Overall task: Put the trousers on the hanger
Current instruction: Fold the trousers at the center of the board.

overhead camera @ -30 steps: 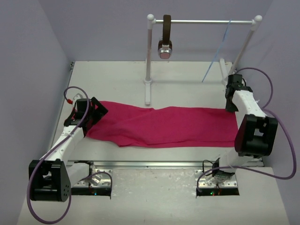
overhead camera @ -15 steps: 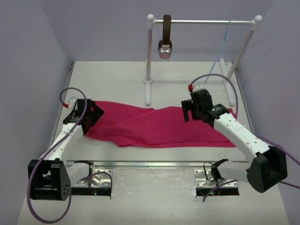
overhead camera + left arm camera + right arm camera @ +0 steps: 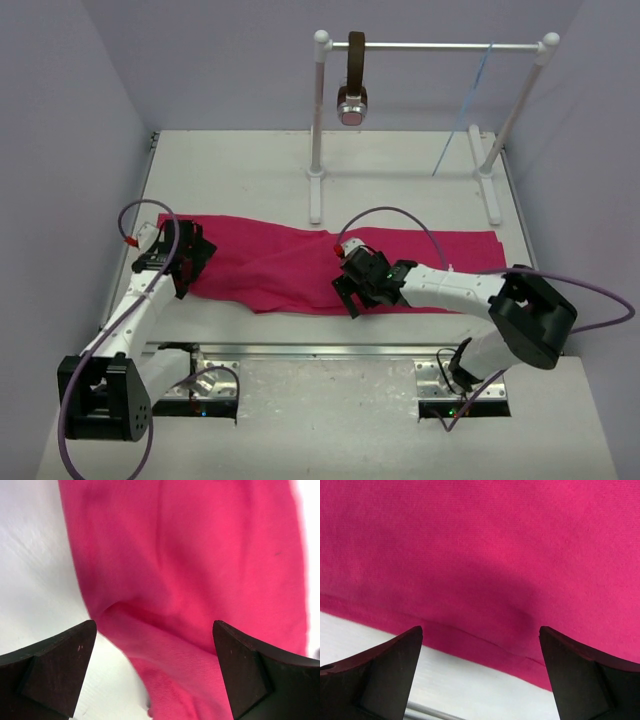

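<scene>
**Top external view.** The trousers (image 3: 330, 265) lie flat and lengthwise across the desk (image 3: 240, 170), in front of the rail stand (image 3: 440, 45). The hanger (image 3: 462, 118) hangs from the right part of the rail, tilted, well apart from the cloth. A pair of headphones hangs near the rail's left end. The left fingers (image 3: 192, 262) are over the left end of the trousers. The right fingers (image 3: 347, 297) are at the near edge, about mid-length. No cloth is raised.

**Left wrist view.** The left fingers (image 3: 55, 665) are spread wide with nothing between them. Below is a rumpled end of the trousers (image 3: 200, 555), with bare desk (image 3: 30, 555) beside it. Whether the tips touch the cloth cannot be told.

**Right wrist view.** The right fingers (image 3: 580, 675) are likewise spread wide and hold nothing. The near hem of the trousers (image 3: 485, 555) runs between them, with desk (image 3: 445, 680) showing under it.

**Assessment.** The task is at the grasping stage; nothing is on the hanger.

**Risks.**
- The cloth lies in layers, so closing at the hem may catch only the top layer, and the rest would sag or unfold on lifting.
- Closing too shallow on the soft edge could let the cloth slip out under its own weight.
- The hanger is thin and hangs free, so a nudge from arm or cloth could swing it or knock it off the rail.
- The carry passes close to the stand post, which the trailing cloth may snag.
</scene>
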